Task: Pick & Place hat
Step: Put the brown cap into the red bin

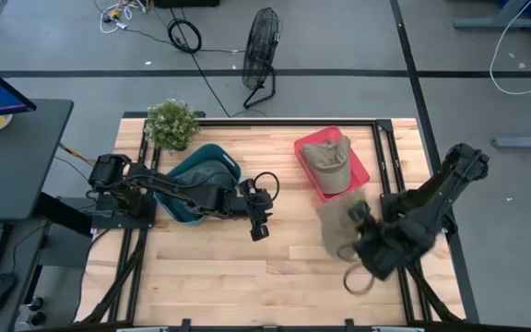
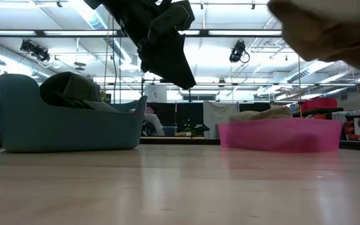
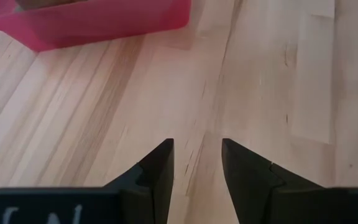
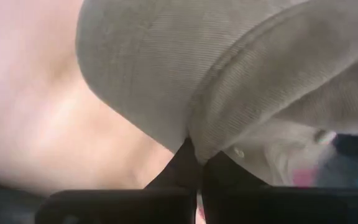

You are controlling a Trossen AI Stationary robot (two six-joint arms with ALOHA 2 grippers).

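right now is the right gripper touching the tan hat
Touching: the right wrist view shows the right gripper shut on the tan hat fabric.

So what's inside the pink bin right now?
A tan cap lies in the pink bin, covering most of its floor, so anything beneath it is hidden. A second tan cap hangs outside the bin, clamped in the right pincer.

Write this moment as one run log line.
right gripper: shut on tan hat, lifted | left gripper: open, empty | pink tray: holds second hat
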